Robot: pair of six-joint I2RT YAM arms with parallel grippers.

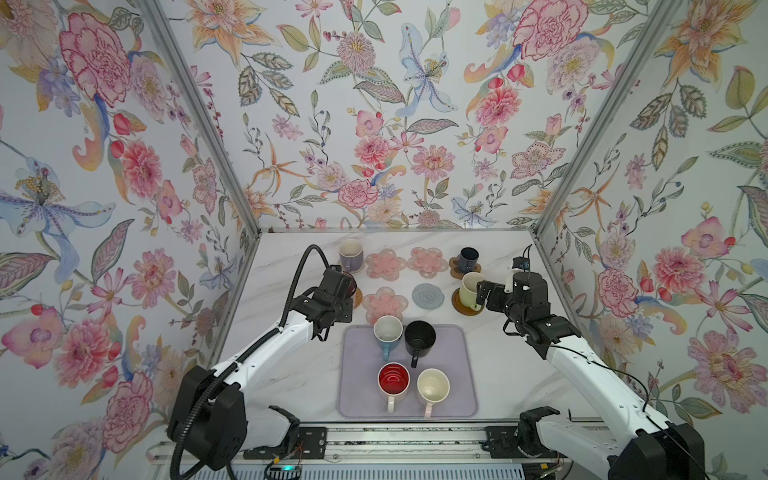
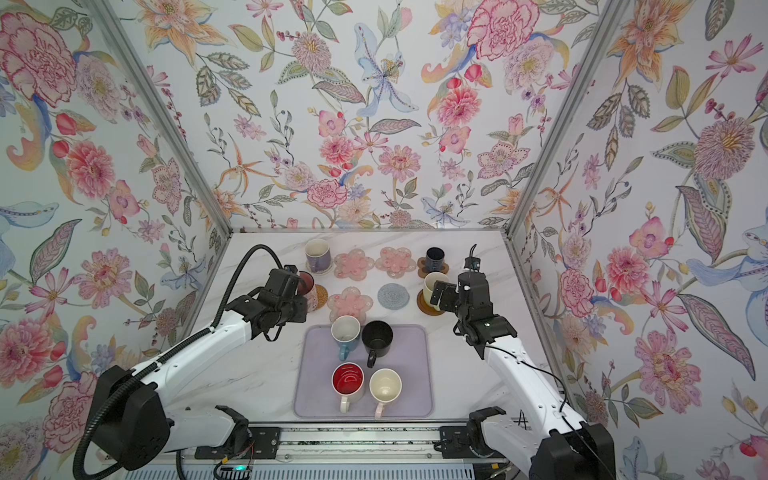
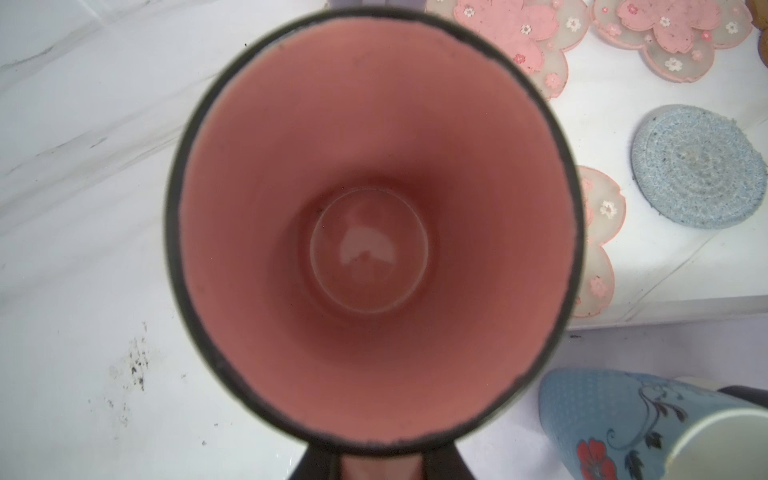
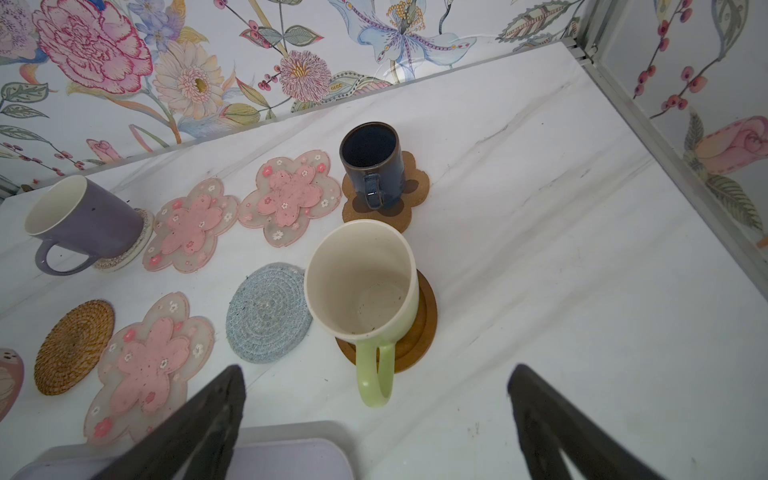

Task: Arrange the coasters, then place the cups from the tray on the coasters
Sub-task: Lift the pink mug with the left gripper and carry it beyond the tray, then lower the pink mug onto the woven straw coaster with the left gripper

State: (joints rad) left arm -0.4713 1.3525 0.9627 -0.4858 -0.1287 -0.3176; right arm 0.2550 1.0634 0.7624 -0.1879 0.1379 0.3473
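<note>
Holding: my left fingers (image 3: 444, 467) pinch the pink mug (image 3: 374, 187) at its handle, beside the bare rattan coaster (image 4: 75, 347).
Right side: my right fingers (image 4: 199, 419) are spread wide and empty, near the green mug (image 4: 361, 282).
Done: I judge 8 coasters laid in 2 rows, with 3 mugs seated. The lavender mug (image 4: 87, 224) is on the beaded coaster (image 4: 124, 259), the navy mug (image 4: 370, 166) on the paw coaster (image 4: 411, 195), and the green mug on the wooden disc (image 4: 419, 332).
Remaining: the pink mug, then 4 on the tray (image 1: 457, 374): the blue mug (image 1: 387, 332), black mug (image 1: 419, 338), red-lined mug (image 1: 393, 384) and cream mug (image 1: 433, 388).
Free: 3 flower coasters (image 1: 385, 264), the grey knitted coaster (image 1: 428, 296) and the rattan coaster.
Surface: white marble surface (image 1: 291, 374), smudged.
Room: floral wallpaper (image 1: 374, 104) and metal corner posts (image 1: 199, 116).
</note>
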